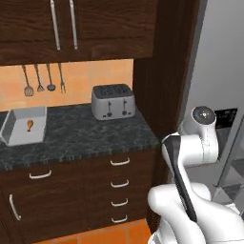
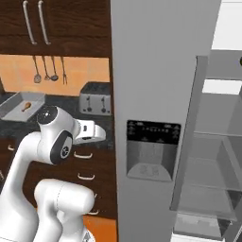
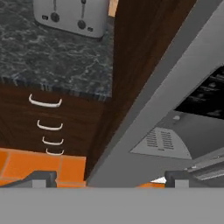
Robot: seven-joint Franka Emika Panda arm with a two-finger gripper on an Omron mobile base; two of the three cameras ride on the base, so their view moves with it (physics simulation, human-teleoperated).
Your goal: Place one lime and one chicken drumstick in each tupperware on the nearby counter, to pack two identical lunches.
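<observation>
A light-grey tupperware sits at the left end of the dark marbled counter, with one chicken drumstick lying in it. The right base view shows the same tupperware and drumstick behind my arm. The edge of a lime is in view on the fridge's upper shelf. My gripper is open and holds nothing. It hangs in front of the counter's right end, well to the right of the tupperware, and looks down along the drawers and the fridge's side.
A silver toaster stands on the counter near its right end. A tall dark wood panel separates the counter from the grey fridge. The fridge door stands open onto shelves with a lime on the upper one. Drawers lie below the counter.
</observation>
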